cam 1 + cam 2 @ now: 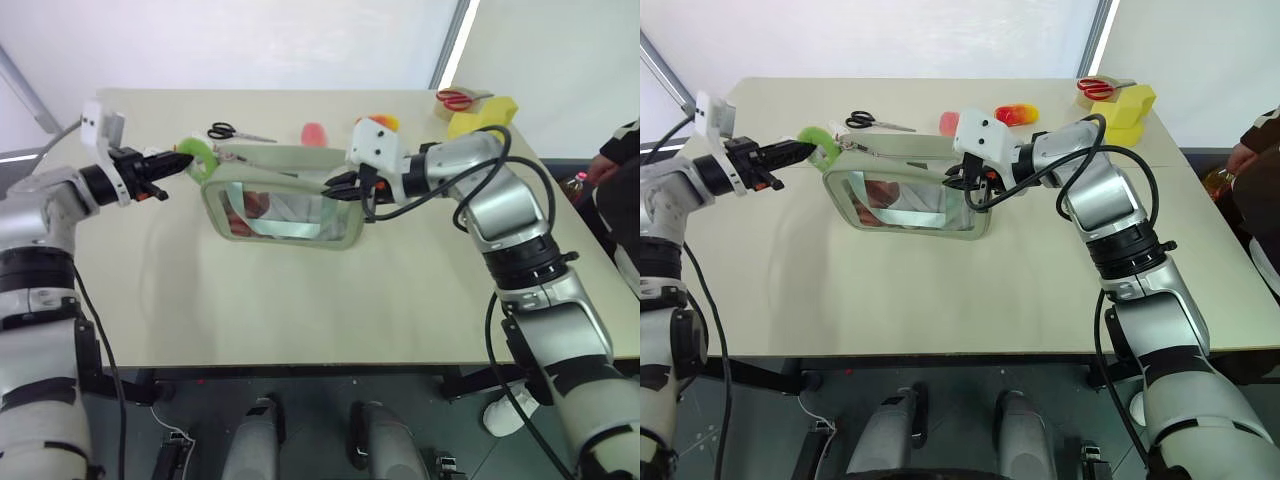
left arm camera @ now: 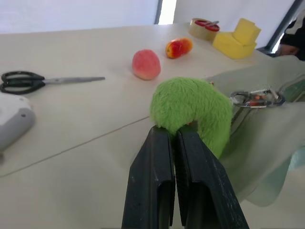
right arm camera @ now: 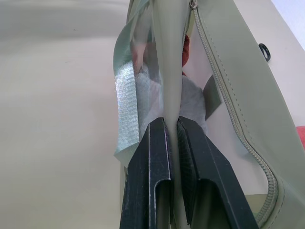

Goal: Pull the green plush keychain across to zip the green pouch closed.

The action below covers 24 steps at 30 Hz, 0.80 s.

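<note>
We judge the green plush keychain [image 2: 193, 112] to be light, soft and squashy, so it will compress under a pinch and could slip out if we tug hard. The best hold is low on the fuzz, close to the metal clasp [image 2: 257, 98] that ties it to the zipper, so the pull runs along the zipper line rather than bending the plush. The green pouch [image 1: 285, 200] looks like limp fabric with a clear window. It will buckle and slide on the surface unless its far end is anchored, and we expect the zipper to drag.

The pouch stands on edge near the middle of the surface [image 1: 300, 300], a little toward the far edge, with its zipper along the top. The keychain hangs off the pouch's end on our left.

Our left gripper [image 2: 174, 133] has its jaws closed tight on the near side of the keychain, with the fuzz bulging above the tips. Our right gripper [image 3: 170, 126] is pinched shut on a thin flap of the pouch's fabric at its right end, holding that end up and steady.

Black scissors [image 1: 232, 132], a pink plush toy [image 1: 314, 133], a red-yellow plush toy [image 1: 1017, 113] and a yellow block [image 1: 480, 115] lie behind, toward the far edge, well apart from the pouch.
</note>
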Each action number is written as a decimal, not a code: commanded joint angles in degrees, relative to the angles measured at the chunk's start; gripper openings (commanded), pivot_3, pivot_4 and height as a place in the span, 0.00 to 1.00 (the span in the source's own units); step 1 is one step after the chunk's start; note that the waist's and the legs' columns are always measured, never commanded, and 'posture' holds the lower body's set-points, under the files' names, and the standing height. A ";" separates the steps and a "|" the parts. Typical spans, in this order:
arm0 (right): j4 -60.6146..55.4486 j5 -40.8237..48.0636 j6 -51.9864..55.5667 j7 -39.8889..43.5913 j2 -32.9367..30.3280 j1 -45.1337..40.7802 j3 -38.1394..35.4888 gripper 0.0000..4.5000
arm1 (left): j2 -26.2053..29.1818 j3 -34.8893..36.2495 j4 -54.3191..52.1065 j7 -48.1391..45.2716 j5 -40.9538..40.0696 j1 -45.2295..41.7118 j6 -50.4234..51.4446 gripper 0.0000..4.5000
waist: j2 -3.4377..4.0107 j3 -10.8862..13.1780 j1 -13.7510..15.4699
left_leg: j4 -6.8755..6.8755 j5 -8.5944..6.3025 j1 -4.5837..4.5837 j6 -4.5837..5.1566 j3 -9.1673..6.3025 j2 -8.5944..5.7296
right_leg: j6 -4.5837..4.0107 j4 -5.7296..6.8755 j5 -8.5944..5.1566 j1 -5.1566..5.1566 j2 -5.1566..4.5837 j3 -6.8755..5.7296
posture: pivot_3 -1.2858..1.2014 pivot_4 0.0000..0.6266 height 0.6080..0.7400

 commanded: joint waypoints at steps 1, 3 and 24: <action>-0.94 0.76 -0.45 -0.59 0.18 -1.05 -1.56 0.00 | 1.86 -0.58 -4.34 -3.25 -0.26 -5.17 -0.24 0.01 | 0.00 0.00 0.04 | 0.00 0.00 0.00 0.00 0.00 0.00 | -0.02 0.00 -0.01 0.00 0.00 0.00 | 0.52 0.24 1.00; -0.35 0.49 -0.80 -0.98 0.32 -1.14 -1.54 0.00 | 1.27 -0.80 -4.86 -3.91 -0.86 -7.62 1.12 0.01 | 0.00 0.00 0.23 | -0.01 -0.01 -0.01 -0.01 -0.01 0.00 | -0.06 0.00 -0.04 -0.01 0.00 0.00 | 0.52 0.24 1.00; 0.19 0.08 0.13 -3.86 0.85 -1.64 -2.20 0.00 | -4.67 -7.34 -3.75 -3.69 5.91 -9.54 -4.44 0.67 | 0.01 0.00 0.02 | 0.27 0.00 -0.05 0.01 0.02 0.00 | -0.05 0.12 -0.06 0.01 0.00 0.06 | 0.52 0.24 1.00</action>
